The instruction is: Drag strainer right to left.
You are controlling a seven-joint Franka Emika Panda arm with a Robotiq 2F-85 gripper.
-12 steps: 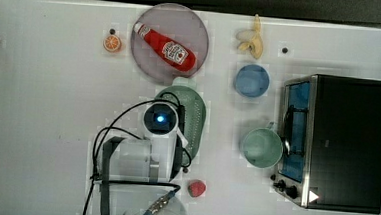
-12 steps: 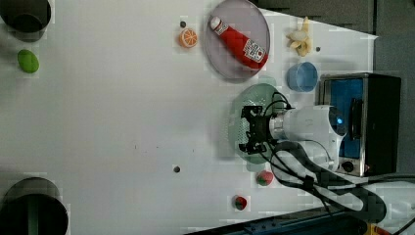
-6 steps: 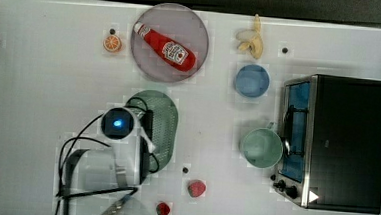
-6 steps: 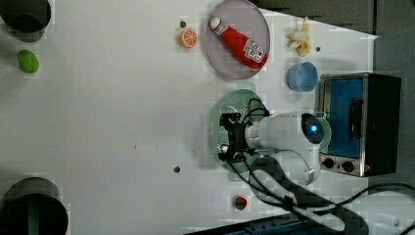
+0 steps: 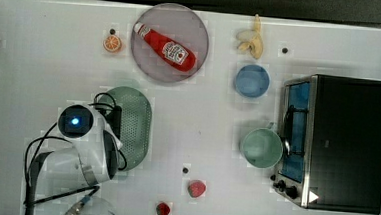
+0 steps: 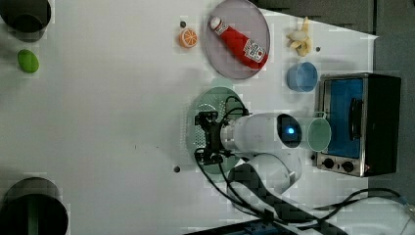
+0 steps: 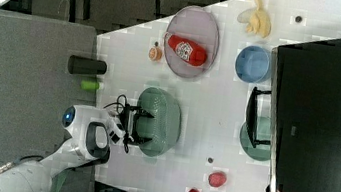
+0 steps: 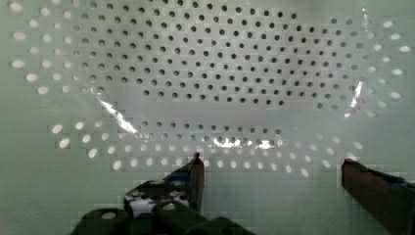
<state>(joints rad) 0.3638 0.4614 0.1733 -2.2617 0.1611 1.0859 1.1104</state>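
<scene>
The strainer (image 5: 136,129), a pale mint-green oval colander full of small holes, lies on the white table (image 5: 41,53) left of centre in the top view. My gripper (image 6: 204,138) reaches down into its bowl. In the wrist view the gripper (image 8: 271,171) is open, with the two dark fingertips (image 8: 195,171) standing wide apart just above the strainer's holed floor (image 8: 205,63) and nothing between them. In the right view the gripper (image 7: 140,124) sits over the strainer's (image 7: 162,120) side nearest the arm.
A purple plate (image 5: 189,25) holding a ketchup bottle (image 5: 164,47) lies beyond the strainer, with an orange slice (image 5: 113,43) beside it. A blue bowl (image 5: 251,81), a mint cup (image 5: 261,148), a toaster oven (image 5: 341,142) and a banana (image 5: 250,41) are at the top view's right. Two red berries (image 5: 196,188) lie near the front edge.
The gripper and the strainer have slid together toward the top view's left, from just below the plate to left of it. The fingers have stayed wide apart.
</scene>
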